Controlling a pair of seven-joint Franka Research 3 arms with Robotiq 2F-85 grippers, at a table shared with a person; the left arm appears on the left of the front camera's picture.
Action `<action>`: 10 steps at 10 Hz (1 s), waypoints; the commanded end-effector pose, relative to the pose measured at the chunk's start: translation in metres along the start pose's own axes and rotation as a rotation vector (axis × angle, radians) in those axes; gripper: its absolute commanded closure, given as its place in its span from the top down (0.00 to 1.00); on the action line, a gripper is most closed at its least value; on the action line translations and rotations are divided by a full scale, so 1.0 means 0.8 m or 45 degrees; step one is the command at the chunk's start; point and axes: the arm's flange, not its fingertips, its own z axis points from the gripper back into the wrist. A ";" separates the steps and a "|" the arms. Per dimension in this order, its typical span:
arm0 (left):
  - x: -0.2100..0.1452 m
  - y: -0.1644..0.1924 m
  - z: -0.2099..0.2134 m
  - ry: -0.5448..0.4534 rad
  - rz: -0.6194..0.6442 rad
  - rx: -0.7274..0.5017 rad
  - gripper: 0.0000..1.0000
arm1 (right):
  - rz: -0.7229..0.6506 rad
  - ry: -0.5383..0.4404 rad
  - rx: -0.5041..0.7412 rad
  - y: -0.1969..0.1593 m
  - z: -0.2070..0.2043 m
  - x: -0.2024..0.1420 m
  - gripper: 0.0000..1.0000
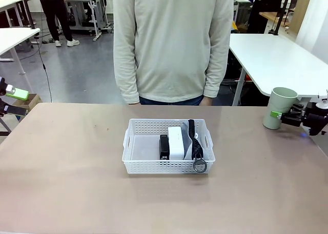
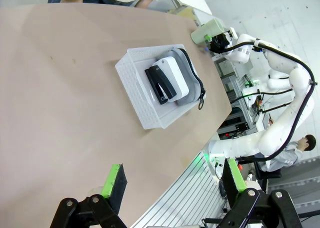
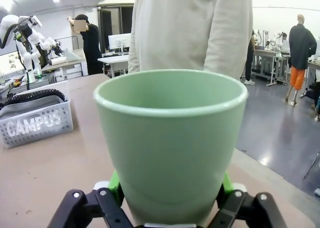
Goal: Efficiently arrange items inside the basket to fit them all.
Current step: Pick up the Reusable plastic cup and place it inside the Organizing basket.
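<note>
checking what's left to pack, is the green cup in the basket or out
Out: the pale green cup stands upright on the table, right of the basket, between the right gripper's jaws.

The counter [image 1: 77, 193] is a pale brown, matte surface running the full width of the front view; a person in a cream long-sleeved top [image 1: 171, 44] stands at its far edge, arms hanging down; behind, white worktables [image 1: 271, 54] sit on a grey floor [image 1: 77, 70]; another person in dark clothes and white shoes [image 1: 56, 13] stands far back at the left; in the right wrist view someone in orange trousers [image 3: 298, 53] stands by distant benches.
</note>
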 end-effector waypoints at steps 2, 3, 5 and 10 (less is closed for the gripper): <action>-0.002 0.000 0.003 0.003 -0.014 -0.013 1.00 | 0.023 -0.028 0.025 0.004 0.004 0.009 0.00; -0.002 0.000 0.003 0.003 -0.014 -0.013 1.00 | 0.020 -0.032 0.032 0.006 0.006 0.011 0.00; -0.002 0.000 0.003 0.003 -0.014 -0.013 1.00 | 0.026 -0.041 0.063 0.013 0.010 0.022 0.25; -0.002 0.000 0.003 0.003 -0.014 -0.013 1.00 | -0.162 0.234 0.631 0.147 0.011 0.231 0.00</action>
